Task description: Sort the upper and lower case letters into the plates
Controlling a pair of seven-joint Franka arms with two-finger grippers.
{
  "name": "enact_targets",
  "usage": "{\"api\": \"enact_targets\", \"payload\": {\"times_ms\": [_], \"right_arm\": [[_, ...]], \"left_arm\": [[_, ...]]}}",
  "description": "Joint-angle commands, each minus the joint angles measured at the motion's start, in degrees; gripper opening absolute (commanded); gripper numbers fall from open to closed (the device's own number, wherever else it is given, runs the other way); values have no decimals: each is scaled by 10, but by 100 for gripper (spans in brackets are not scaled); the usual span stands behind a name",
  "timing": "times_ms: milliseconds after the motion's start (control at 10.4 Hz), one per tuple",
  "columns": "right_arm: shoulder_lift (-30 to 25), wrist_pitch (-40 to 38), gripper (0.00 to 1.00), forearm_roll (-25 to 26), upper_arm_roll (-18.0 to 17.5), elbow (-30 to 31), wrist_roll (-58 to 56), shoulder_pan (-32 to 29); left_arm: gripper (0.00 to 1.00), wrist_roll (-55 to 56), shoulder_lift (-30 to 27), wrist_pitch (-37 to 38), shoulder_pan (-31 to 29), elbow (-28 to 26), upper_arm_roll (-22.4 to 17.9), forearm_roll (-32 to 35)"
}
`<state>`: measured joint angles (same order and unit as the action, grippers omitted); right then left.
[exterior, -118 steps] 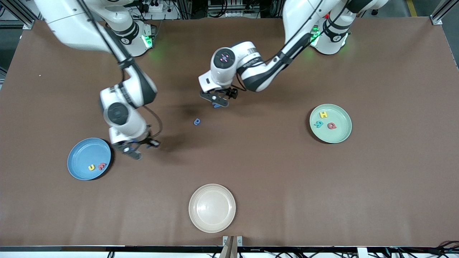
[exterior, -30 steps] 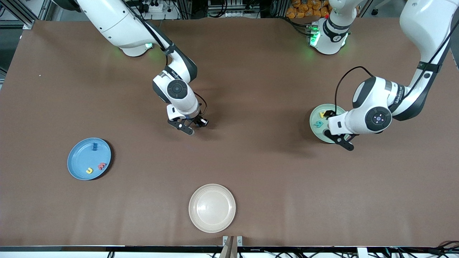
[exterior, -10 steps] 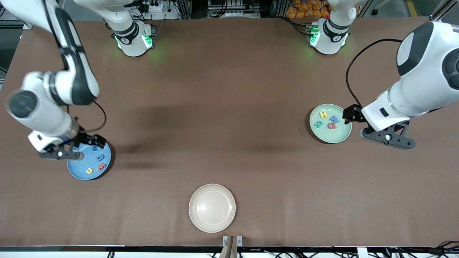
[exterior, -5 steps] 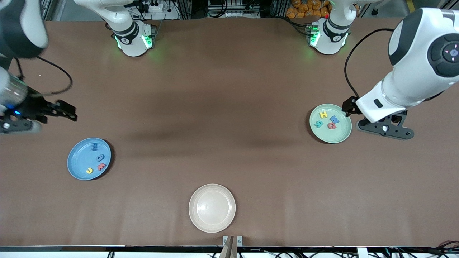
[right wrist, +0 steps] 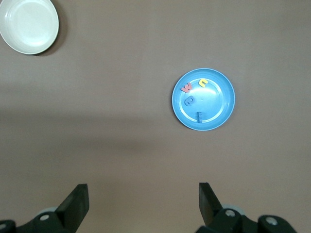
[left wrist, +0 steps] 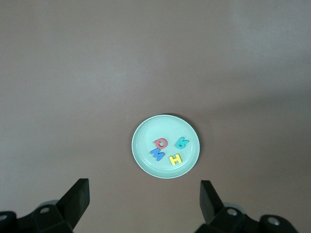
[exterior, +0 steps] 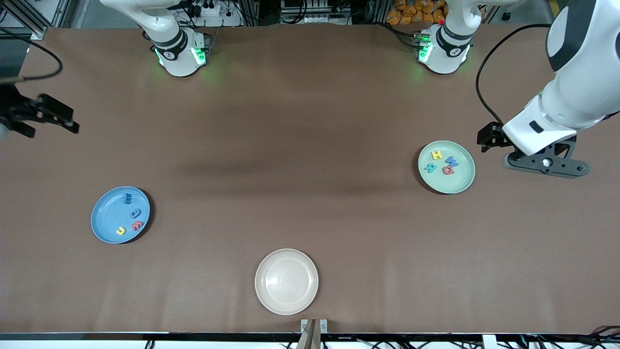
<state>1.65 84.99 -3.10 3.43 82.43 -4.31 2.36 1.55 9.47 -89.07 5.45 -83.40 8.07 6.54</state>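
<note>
The mint green plate (exterior: 450,183) holds a yellow H (exterior: 437,155), a blue W (exterior: 452,160), a teal letter (exterior: 429,167) and a red Q (exterior: 448,169). The blue plate (exterior: 107,215) holds a yellow u (exterior: 120,231), a red letter (exterior: 137,225), a blue a (exterior: 135,213) and a blue letter on edge (exterior: 128,198). My left gripper (left wrist: 143,189) hangs open and empty, high beside the mint plate (left wrist: 167,127), toward the left arm's end. My right gripper (right wrist: 143,189) is open and empty, high up, with the blue plate (right wrist: 219,97) far below.
A cream-white round plate (exterior: 286,281) with nothing in it sits near the table's front edge, midway between the arms; it also shows as the cream plate (right wrist: 29,24) in the right wrist view. Brown table surface lies between the plates.
The right gripper rose from the blue plate and swung toward the table's edge at its own end. The left gripper rose and moved toward the mint plate. The blue letters moved onto the plates.
</note>
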Motion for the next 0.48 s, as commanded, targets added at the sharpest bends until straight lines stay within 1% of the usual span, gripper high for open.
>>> {"api": "enact_targets", "payload": {"times_ms": [0, 192, 288, 384], "right_arm": [[-20, -9, 100, -4, -6, 4, -11, -17], [-21, -17, 100, 5, -5, 6, -11, -17], [-21, -17, 100, 30, -7, 6, -8, -17], [-21, -17, 100, 34, -6, 6, -8, -16]], "left_arm": [[100, 19, -13, 4, -11, -13, -4, -58], [100, 66, -17, 4, -8, -14, -10, -80], [100, 66, -19, 4, -6, -17, -11, -81], [100, 64, -20, 4, -4, -16, -11, -79]]}}
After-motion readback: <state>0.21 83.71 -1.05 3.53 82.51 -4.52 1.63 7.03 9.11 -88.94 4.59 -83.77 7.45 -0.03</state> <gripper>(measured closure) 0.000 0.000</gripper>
